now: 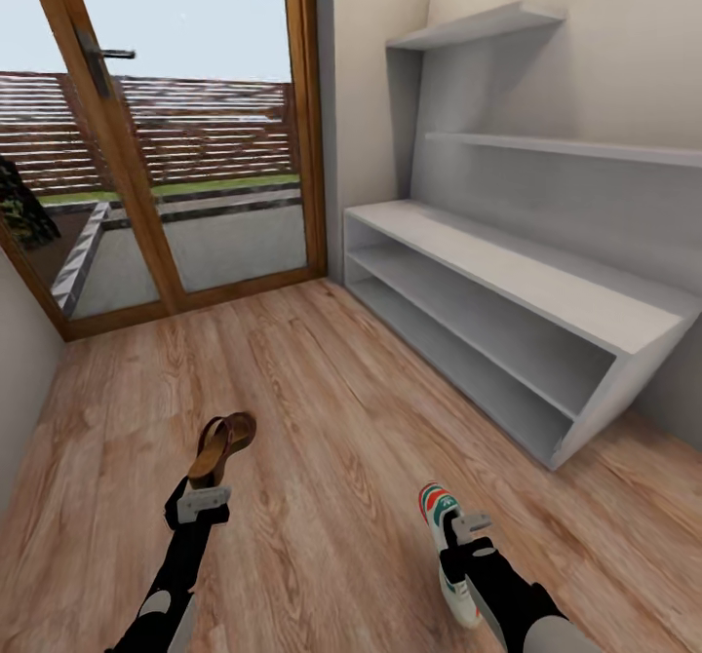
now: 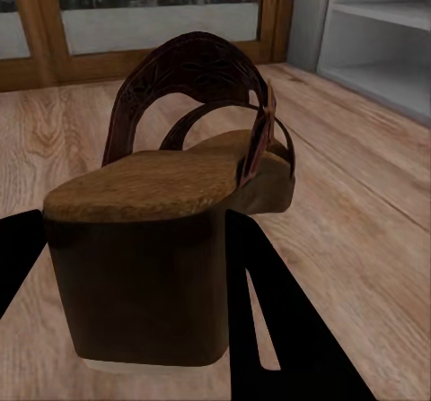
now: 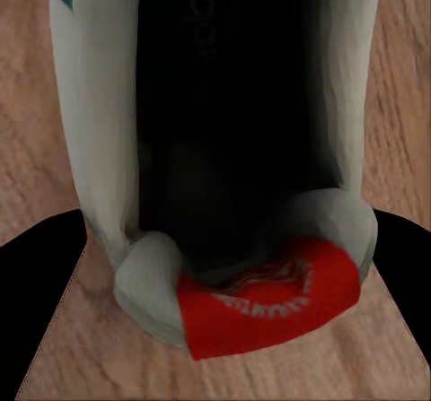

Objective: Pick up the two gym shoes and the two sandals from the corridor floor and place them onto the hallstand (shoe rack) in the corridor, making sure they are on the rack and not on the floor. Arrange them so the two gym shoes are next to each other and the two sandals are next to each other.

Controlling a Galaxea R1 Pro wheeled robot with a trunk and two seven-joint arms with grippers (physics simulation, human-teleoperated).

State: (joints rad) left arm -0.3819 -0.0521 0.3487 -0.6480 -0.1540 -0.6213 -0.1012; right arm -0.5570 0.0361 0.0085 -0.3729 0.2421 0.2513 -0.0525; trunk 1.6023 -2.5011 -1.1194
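Note:
My left gripper (image 1: 203, 499) is shut on the heel of a brown sandal (image 1: 224, 439), which it holds off the corridor floor (image 1: 322, 409) with the toe pointing away. In the left wrist view the sandal (image 2: 153, 186) sits between the dark fingers (image 2: 269, 311). A white gym shoe (image 1: 436, 507) with teal and red stripes is clamped at its heel end by my right gripper (image 1: 466, 528). The right wrist view looks onto the gym shoe (image 3: 224, 105) from its red heel tab, with a finger (image 3: 36, 329) on each side. The pale grey hallstand (image 1: 546, 288) stands ahead on the right, and nothing lies on its low shelves or flat top.
A wood-framed glass door (image 1: 185, 146) closes the corridor's far end, to the left of the hallstand. A wall (image 1: 19, 361) runs along the left side. Stepped wall shelves (image 1: 487, 24) rise above the hallstand. Open wood floor lies between me and the rack.

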